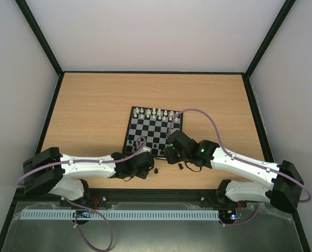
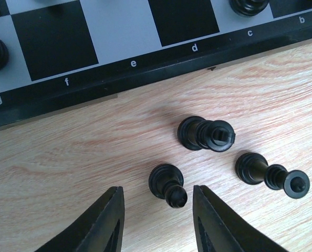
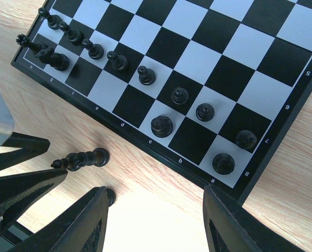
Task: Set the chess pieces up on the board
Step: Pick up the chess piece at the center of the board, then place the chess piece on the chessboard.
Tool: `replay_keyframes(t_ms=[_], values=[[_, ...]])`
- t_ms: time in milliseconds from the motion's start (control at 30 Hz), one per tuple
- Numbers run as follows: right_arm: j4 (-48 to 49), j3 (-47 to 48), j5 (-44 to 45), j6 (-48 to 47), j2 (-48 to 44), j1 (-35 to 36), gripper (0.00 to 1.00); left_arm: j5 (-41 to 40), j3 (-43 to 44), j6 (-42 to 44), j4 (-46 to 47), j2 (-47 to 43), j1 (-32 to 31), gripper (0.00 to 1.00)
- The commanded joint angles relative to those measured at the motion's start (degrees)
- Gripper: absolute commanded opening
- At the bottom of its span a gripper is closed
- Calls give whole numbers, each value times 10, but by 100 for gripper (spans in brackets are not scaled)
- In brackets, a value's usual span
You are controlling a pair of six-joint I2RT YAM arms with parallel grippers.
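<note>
Three black chess pieces (image 2: 206, 134) lie on the wooden table (image 2: 66, 157) just off the lettered edge of the board (image 2: 119, 31), the smallest of them just ahead of the left gripper (image 2: 158, 220), whose fingers are spread and hold nothing. More black pieces stand on the board's two nearest rows. Beside the board's corner hovers the right gripper (image 3: 156, 220), parted and empty.

The board (image 1: 151, 132) lies flat before me, with black and pale grey checks and a thin dark border. Eight black pawns (image 3: 145, 76) stand in a line one row in from its near edge. A few bigger pieces (image 3: 162, 126) sit on the edge row. At the board's 6 o'clock, three loose pieces (image 2: 206, 134) rest on the wood, just apart.
</note>
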Motion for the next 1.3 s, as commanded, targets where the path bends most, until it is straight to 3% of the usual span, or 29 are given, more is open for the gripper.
replay_keyframes(t_ms=[0, 433, 600, 800, 1033, 1267], values=[[-23, -7, -1, 2, -9, -2, 50, -5, 1, 5, 13, 15, -4, 37], [-21, -7, -3, 0, -8, -2, 49, -6, 2, 9, 26, 30, 7, 9], [-21, -7, -4, 0, -9, -2, 49, -24, 14, 8, -12, 5, 12, 8], [-18, -9, -3, 0, -10, -2, 49, -40, 47, 40, -45, -23, 62, 8], [-18, -8, -3, -2, -8, -2, 49, -31, 80, 86, -26, 11, 120, 8], [-18, -8, -3, -2, -7, -2, 49, -28, 87, 99, -14, 43, 137, 8]])
